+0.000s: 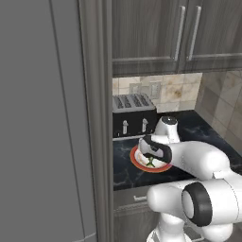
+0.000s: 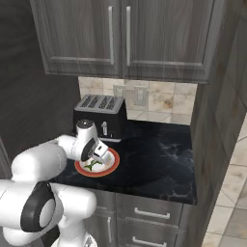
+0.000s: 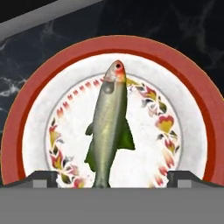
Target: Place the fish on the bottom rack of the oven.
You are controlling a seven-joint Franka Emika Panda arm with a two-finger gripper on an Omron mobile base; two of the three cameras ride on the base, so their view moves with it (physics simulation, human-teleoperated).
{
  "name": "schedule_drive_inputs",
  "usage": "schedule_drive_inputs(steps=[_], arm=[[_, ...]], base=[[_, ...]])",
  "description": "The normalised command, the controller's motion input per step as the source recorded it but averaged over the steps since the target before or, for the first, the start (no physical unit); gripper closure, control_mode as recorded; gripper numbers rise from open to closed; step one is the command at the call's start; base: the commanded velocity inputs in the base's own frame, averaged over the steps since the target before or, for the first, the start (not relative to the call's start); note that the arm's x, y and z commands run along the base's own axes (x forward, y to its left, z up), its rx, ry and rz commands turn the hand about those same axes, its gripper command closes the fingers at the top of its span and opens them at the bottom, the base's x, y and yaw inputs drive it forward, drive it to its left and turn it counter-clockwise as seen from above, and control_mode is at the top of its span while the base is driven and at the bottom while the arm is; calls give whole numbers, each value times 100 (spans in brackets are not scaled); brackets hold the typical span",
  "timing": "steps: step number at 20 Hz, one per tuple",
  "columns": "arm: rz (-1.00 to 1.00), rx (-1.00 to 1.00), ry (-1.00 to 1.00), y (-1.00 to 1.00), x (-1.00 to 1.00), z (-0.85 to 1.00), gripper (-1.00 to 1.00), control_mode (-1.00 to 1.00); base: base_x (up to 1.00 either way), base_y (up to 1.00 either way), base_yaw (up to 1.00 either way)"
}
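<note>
The fish [image 3: 109, 127] is slim and greenish-yellow with a reddish head. It lies in the middle of a red-rimmed white plate [image 3: 183, 61] on the black counter. My gripper [image 3: 116, 179] hovers just above it, open, with one fingertip on each side of the tail and nothing held. From the base views the hand hangs over the plate [image 1: 137, 163] [image 2: 113, 164], the gripper [image 1: 151, 158] [image 2: 95, 160] pointing down at the fish [image 1: 151, 163] [image 2: 91, 166]. The oven and its bottom rack are out of view.
A black four-slot toaster [image 1: 133, 113] [image 2: 100, 113] stands right behind the plate. Dark wood upper cabinets [image 2: 120, 38] hang over the marble counter [image 2: 154, 154], with drawers [image 2: 152, 212] below. A tall grey cabinet side [image 1: 47, 118] walls off the left.
</note>
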Motion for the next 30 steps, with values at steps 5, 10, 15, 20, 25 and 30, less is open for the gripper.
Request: schedule_drive_inputs(steps=[5,10,15,20,25,30], arm=[[0,0,0,0,27,-26,-100,-100],[0,0,0,0,30,-21,-100,-100],[0,0,0,0,19,-21,-100,-100],[0,0,0,0,2,-15,-100,-100],[0,0,0,0,0,-13,100,-100],[0,0,0,0,0,0,100,-100]], base=[[0,0,0],[0,0,0],[0,0,0],[0,0,0],[0,0,0],[0,0,0]])
